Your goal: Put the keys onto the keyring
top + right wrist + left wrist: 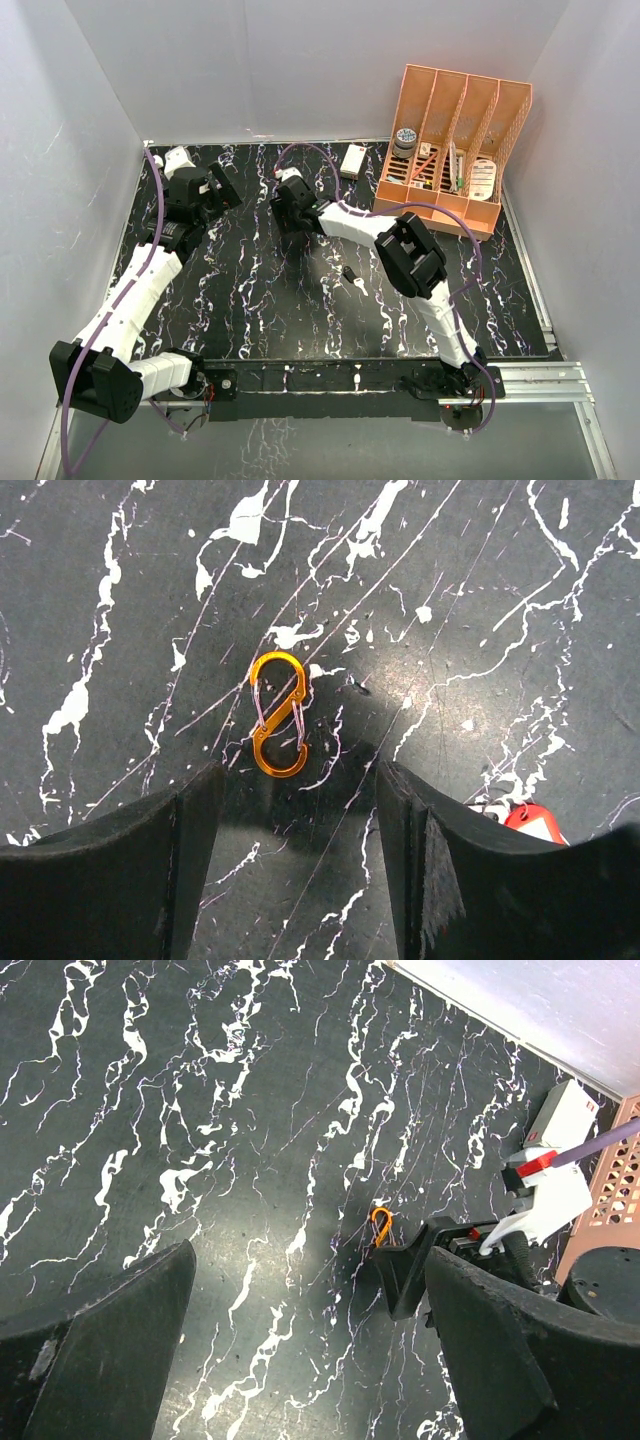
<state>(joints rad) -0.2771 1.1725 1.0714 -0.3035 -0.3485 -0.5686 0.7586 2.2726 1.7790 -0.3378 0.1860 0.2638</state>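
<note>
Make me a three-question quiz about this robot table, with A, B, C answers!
1. Where is the keyring? A. In a cup. B. On the table, by the right end effector. C. On the wall.
2. What colour is it? A. Blue. B. Green. C. Orange.
3. How is the left end effector? A. Open, empty. B. Shut tight. C. Holding a ball.
Answers: B, it lies flat on the marbled top; C, both wrist views show orange; A, its fingers stand wide apart, nothing between.

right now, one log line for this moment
right gripper: open at keyring | keyring: flat on table, unheld | left gripper: open, empty
</note>
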